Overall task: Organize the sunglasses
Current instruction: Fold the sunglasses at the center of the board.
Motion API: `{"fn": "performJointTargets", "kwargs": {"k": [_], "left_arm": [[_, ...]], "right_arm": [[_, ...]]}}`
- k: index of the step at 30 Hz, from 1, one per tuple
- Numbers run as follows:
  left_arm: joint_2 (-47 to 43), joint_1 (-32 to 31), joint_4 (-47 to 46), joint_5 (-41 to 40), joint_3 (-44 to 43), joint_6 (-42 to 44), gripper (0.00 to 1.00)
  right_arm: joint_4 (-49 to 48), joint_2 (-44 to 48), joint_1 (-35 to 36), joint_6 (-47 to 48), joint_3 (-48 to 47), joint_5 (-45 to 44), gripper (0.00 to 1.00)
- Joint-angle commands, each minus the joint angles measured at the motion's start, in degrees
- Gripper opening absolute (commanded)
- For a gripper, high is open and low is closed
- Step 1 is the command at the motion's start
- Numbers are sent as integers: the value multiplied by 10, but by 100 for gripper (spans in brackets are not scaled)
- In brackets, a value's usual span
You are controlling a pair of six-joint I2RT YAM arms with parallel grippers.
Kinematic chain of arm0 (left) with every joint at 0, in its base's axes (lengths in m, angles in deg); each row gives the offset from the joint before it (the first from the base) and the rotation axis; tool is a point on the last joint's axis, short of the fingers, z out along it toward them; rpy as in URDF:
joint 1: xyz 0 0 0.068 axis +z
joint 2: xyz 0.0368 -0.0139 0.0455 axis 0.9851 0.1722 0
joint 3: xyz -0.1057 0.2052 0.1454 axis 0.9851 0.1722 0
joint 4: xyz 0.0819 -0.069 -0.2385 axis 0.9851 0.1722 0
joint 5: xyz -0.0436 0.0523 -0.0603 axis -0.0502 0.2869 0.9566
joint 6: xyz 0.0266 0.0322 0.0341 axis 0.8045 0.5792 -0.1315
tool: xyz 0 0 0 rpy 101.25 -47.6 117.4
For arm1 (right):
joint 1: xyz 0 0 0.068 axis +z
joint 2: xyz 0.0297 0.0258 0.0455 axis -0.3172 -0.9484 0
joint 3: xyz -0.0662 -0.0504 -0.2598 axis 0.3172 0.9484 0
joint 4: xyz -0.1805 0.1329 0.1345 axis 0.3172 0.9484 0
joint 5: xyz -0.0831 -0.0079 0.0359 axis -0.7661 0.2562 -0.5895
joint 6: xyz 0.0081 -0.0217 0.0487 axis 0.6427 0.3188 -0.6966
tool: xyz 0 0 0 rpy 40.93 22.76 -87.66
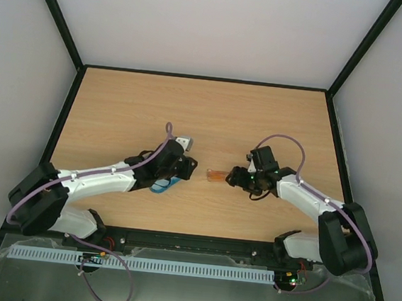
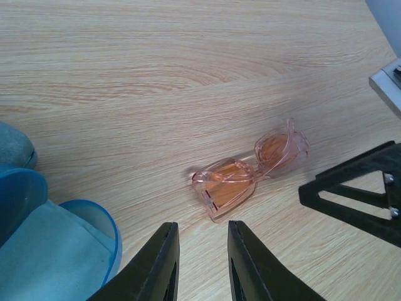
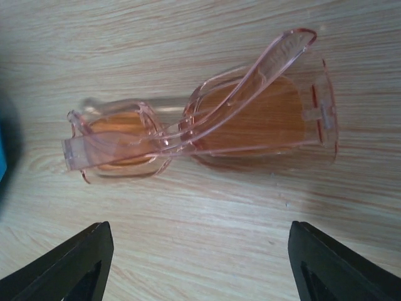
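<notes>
L gripper (image 2: 200,260) sits low over the wooden table (image 1: 190,114), just left of centre. Its fingers (image 2: 156,266) are nearly together, with only a narrow gap and nothing in it. R gripper (image 3: 200,269) comes in from the right, facing it. Its fingers (image 3: 69,269) are spread wide and grip nothing.

The orange-lens sunglasses (image 3: 207,125) lie on the tabletop btwn the two grippers, approx mid-table. They're touching neither gripper and sit just past the R fingertips. The frame is clear pinkish plastic. In the R wrist view one temple crosses over the lenses and angles up at the right end. From the L wrist cam the same pair (image 2: 250,172) lies just beyond the L fingertips, with a black R finger (image 2: 357,194) right beside it.

On the overhead view the pair (image 1: 216,175) shows as a small orange sliver, R gripper (image 1: 233,176) almost on it and L gripper (image 1: 187,167) near on the other side.

A blue case (image 2: 94,219) lies open beside and partly under the L wrist, on the near-left side, w/ a pale blue lining or cloth inside. I can't tell which. Only a bit of it (image 1: 163,187) shows from overhead. I see just this one pair of sunglasses in any view.
</notes>
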Motion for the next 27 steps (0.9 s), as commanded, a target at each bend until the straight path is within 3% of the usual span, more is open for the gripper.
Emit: {"fn": "performJointTargets", "kwargs": {"k": [1,20,27], "left_arm": [[-33,7,20,-10,7,0,25],[-79,27,41,-11,20,1,25],[-88,31,47,-11,20,1,25]], "right_arm": [[-32,-32,1,-16,-6,-13,79],[-28,-175,-30,35,-136,-39,75],[8,-178,-30,57,-163,-38,73]]}}
